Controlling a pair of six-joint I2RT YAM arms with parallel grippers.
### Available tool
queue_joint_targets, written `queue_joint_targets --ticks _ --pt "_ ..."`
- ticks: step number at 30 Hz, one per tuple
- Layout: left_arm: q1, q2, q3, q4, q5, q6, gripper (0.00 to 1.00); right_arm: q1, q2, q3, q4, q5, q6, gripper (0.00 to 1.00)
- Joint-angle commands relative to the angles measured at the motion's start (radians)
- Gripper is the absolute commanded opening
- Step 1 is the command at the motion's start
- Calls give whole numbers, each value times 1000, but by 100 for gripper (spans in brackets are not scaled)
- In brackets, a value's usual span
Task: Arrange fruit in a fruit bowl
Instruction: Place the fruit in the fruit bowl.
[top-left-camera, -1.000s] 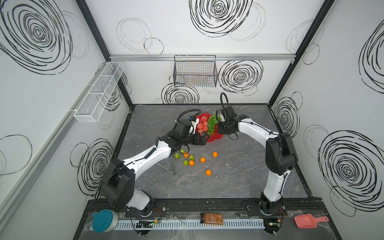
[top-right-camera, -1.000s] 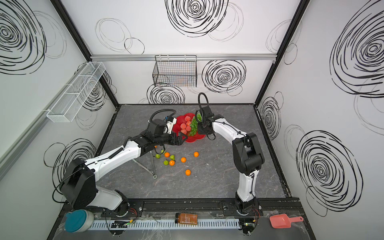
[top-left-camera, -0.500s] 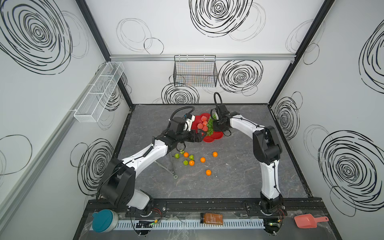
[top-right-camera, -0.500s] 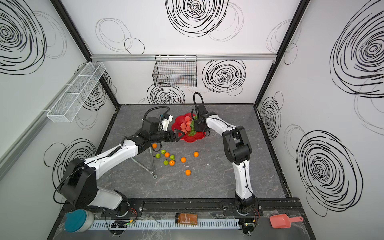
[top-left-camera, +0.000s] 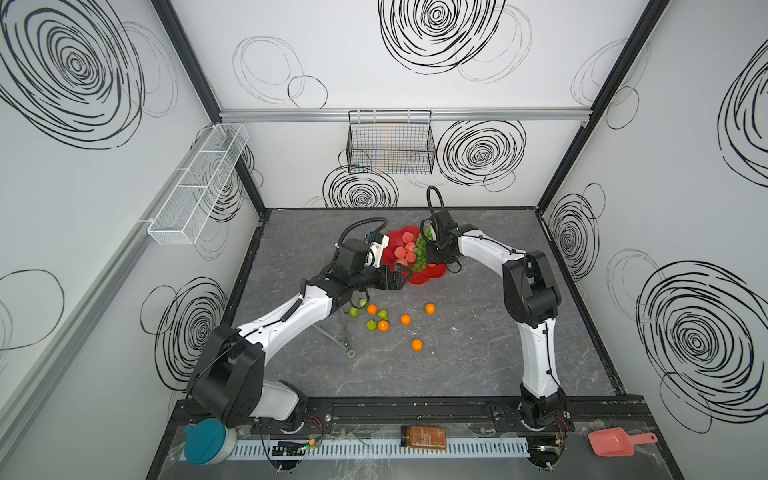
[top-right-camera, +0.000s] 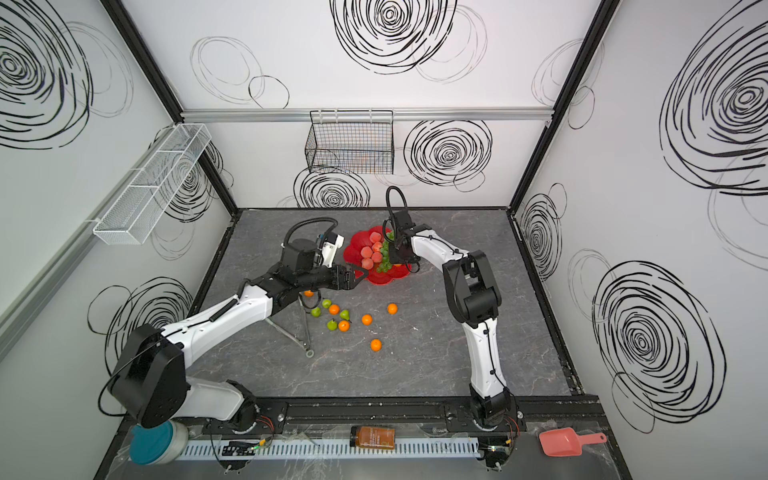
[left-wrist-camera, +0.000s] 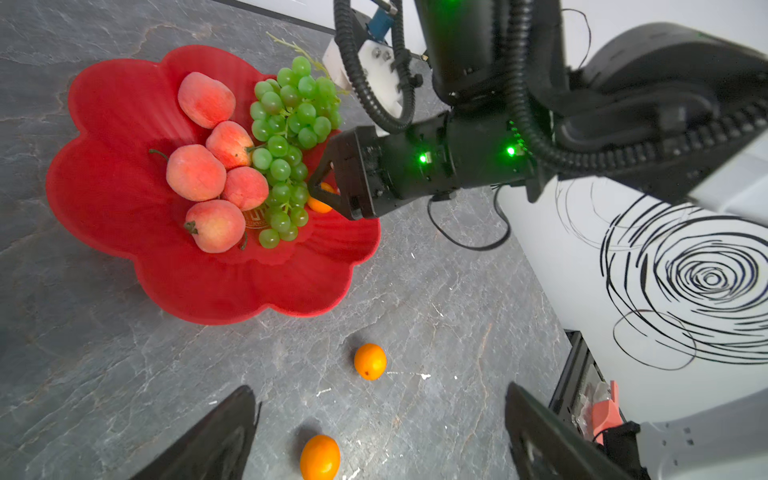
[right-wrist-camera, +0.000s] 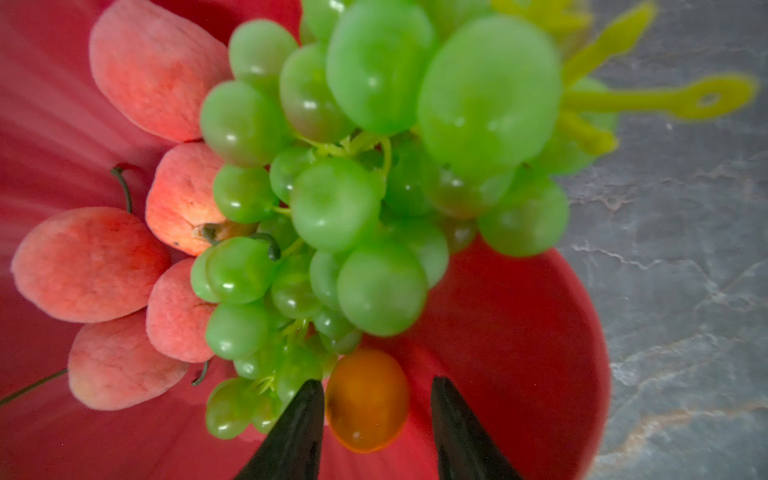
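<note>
Tangerine, small, round and orange (right-wrist-camera: 368, 399), lies in the shallow glossy red flower-rimmed bowl (left-wrist-camera: 124, 124), tucked against the bunch of green grapes (left-wrist-camera: 291, 137), probably so it cannot roll out. The right pincer (right-wrist-camera: 376, 384) straddles it with jaws parted and a gap on one side, so it is not gripped. Five pink-red peaches (left-wrist-camera: 195, 172) fill the grapes' other side. The left pincer (left-wrist-camera: 379, 388) hangs wide and empty above the grey stone-look surface (left-wrist-camera: 415, 291), where more tangerines (left-wrist-camera: 370, 360) and small green pears (top-left-camera: 371, 325) wait
</note>
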Motion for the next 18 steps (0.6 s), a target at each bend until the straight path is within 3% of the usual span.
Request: queue_joint_targets --ticks 1,7,12,18 --pt "-25 -90 -25 0 -32 -9 96 -2 -8 28 -18 26 -2 48" --pt "-48 -204 -66 -68 -96 -23 96 -5 -47 29 -25 11 0 51" --pt "-110 -306 -66 -186 -226 -32 96 -6 -114 10 -33 4 9 57" --pt "-167 -427 -116 -251 -287 -68 96 7 -259 -120 24 -16 32 56"
